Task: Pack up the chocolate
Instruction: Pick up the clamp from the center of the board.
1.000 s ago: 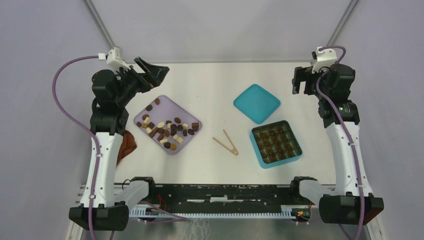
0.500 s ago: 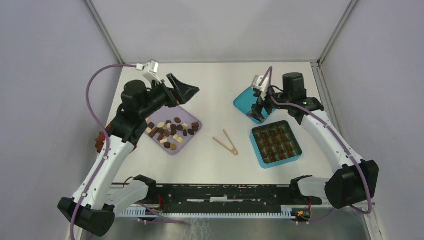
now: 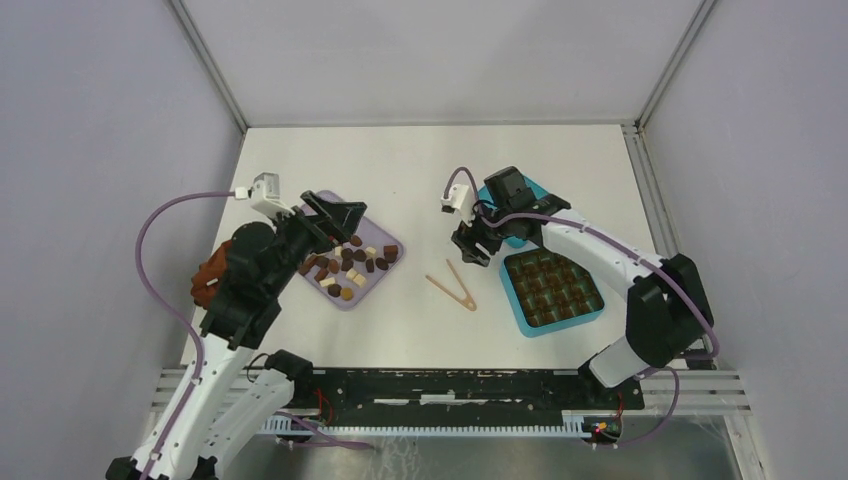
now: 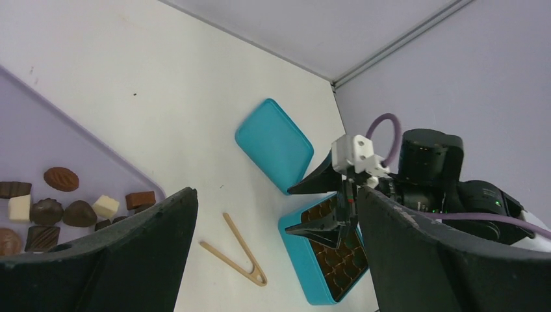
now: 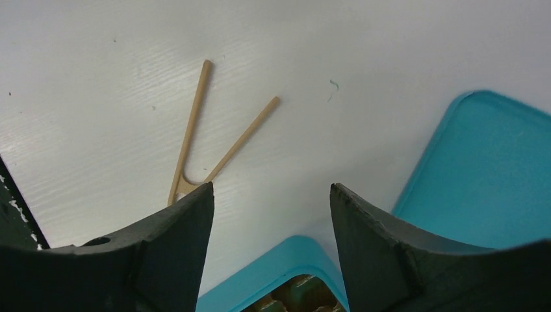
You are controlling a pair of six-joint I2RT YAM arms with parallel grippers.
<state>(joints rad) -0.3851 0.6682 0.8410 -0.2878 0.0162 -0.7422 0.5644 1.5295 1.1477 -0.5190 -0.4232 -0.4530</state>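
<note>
Hardly begun, judging by the layout. Chocolate [image 3: 340,262] all in the tray [image 3: 349,302], at about 9 o'clock on the table [image 3: 420,170]: dark, mid-brown and cream pieces mixed together. None loose on the table, none in either gripper.

Box [image 3: 521,312] open at about 4 o'clock, showing a brown grid of cells [image 3: 552,285]. Too small in the top view to judge as filled or empty; seemingly hollow in the left wrist view. Lid [image 3: 538,188] off, flat at 12 o'clock from the box, partly hidden under the right arm [image 3: 600,255].

Tongs [image 3: 456,284] flat near the table's centre, between tray and box, joint toward 5 o'clock, legs opening toward 11. Untouched.

Left gripper [image 3: 338,222] over the tray's 12 o'clock corner, jaws spread wide, nothing between them. Right gripper [image 3: 471,252] at 1 o'clock from the tongs and 10 o'clock from the box, pointed down at the table, jaws parted and empty, clear of the tongs.

Cloth [image 3: 205,282] bunched at 9 o'clock from the tray, half behind the left arm [image 3: 245,300].

Left to do, as a guess from this: take up the tongs, most likely with the right gripper; carry pieces from tray to cells; put the lid on the box. Nearly the whole job, then.
</note>
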